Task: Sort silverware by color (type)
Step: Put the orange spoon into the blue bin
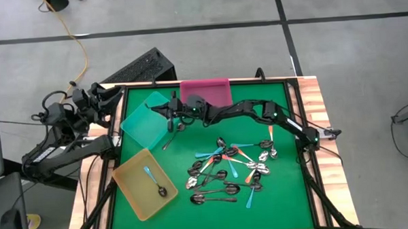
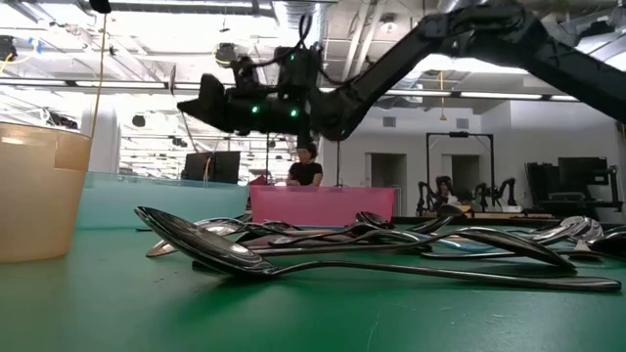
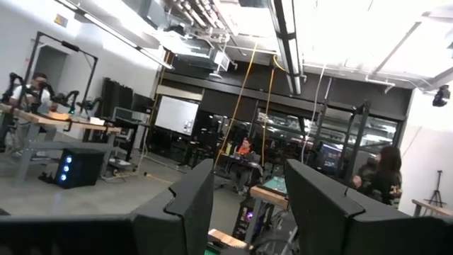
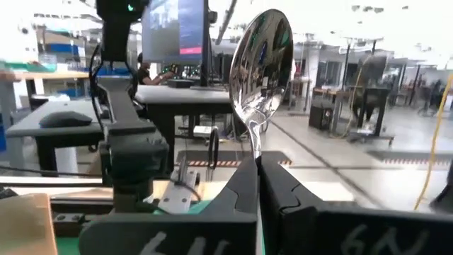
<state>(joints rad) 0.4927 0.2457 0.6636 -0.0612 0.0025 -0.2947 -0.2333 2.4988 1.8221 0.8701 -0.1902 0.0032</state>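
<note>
Spoons (image 1: 226, 171) are shiny metal, and the one in the right gripper (image 4: 256, 185) has a mirror-glossy bowl (image 4: 261, 57). Trays (image 1: 145, 123) look like translucent plastic, the mat (image 1: 281, 193) matt green, the table edge (image 1: 314, 104) wood.

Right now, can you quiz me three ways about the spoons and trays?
1. Where is the right hand? A over the pink tray; B beside the teal tray; C over the spoon pile.
2. How many spoons lie in the yellow tray? A none; B five; C one.
3. The right hand is: A shut on a spoon; B open; C hidden.
Answers: B, the high view shows it at that tray's edge. C, a single blue-handled spoon lies there. A, the right wrist view shows its fingers clamping the handle.
</note>
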